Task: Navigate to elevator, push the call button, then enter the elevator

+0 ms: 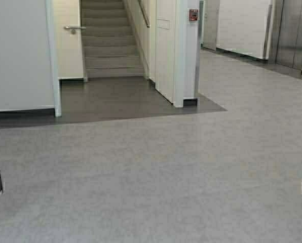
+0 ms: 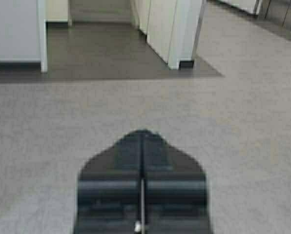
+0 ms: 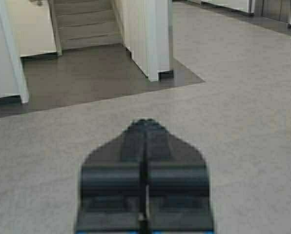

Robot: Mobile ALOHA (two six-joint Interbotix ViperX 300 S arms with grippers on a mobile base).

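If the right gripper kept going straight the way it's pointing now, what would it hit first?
Nothing close. The right gripper, shut, points over open grey floor toward the white wall corner beside the stairs; probably that corner first, though depth is unclear.

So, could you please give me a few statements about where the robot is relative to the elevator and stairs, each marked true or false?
1. The elevator stands far off at the upper right of the high view, its steel doors closed. True.
2. A staircase rises straight ahead, past a white door with a lever handle. True.
3. The left gripper has its fingers spread wide. False: the fingers are shut together, over bare floor.
4. The right gripper is pressing a call button. False: it is shut and touches nothing; no call button is within reach.
5. A red box is mounted on the white wall right of the stairs. True.
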